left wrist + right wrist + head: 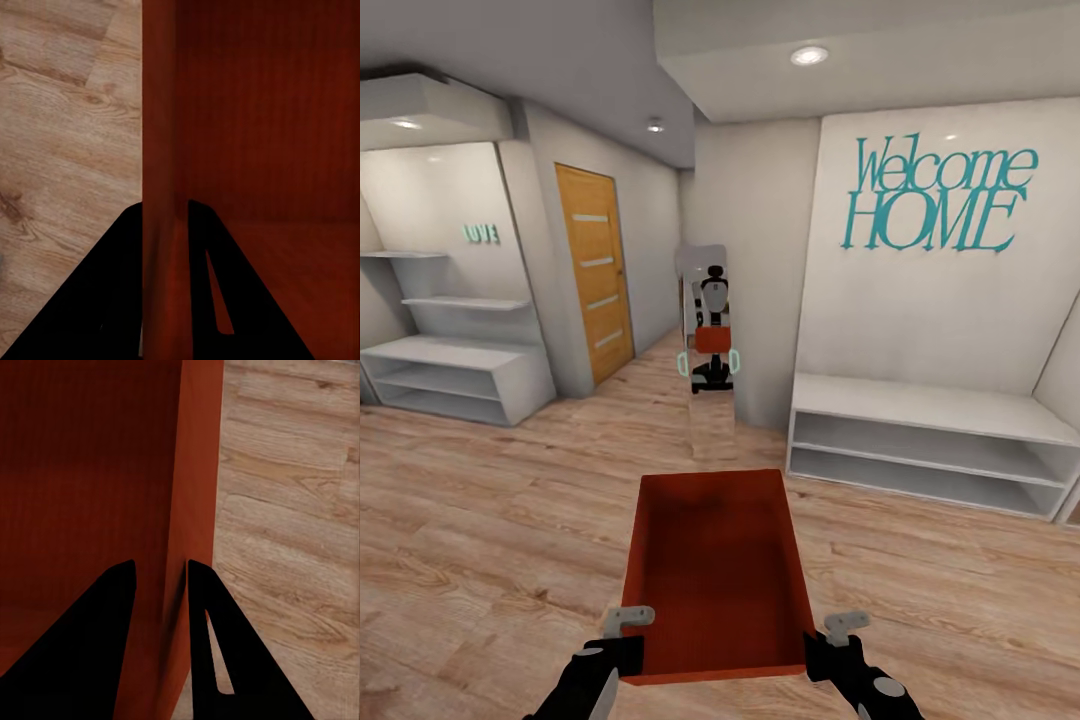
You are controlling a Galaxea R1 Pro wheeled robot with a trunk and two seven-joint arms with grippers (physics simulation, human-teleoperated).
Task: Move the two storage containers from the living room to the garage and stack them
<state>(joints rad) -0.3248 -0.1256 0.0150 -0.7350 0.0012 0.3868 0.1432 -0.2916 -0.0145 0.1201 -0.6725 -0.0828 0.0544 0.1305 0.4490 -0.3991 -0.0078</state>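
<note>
1. Out in front of the trunk, over the light wood plank floor (480, 520), I carry one orange-red storage container (715, 575) between both arms, open top up and nothing inside it
2. My left gripper (628, 620) pinches the container's left wall near the corner closest to me; in the left wrist view the thin wall (159, 187) runs straight between the two dark fingers (112, 292), so it is clamped on that wall
3. My right gripper (845, 628) does the same on the opposite side, with the right wall (196, 510) caught between its fingers (214, 645)
4. Ahead stands a tall mirror (708, 345) showing the robot with the bin held up, a white bench shelf (930, 440) under the teal "Welcome HOME" lettering (940, 195), a wooden door (595, 270) to the left, and more white shelving (455, 375) beyond it
5. I judge this as the carrying leg: the bin is lifted and I am on the way, with no concrete garage floor visible yet
6. Next I need to steer the base past the mirror and shelves without swinging the bin into them, holding both pinches level, since thin walls could slip or flex if one arm drifts
</note>
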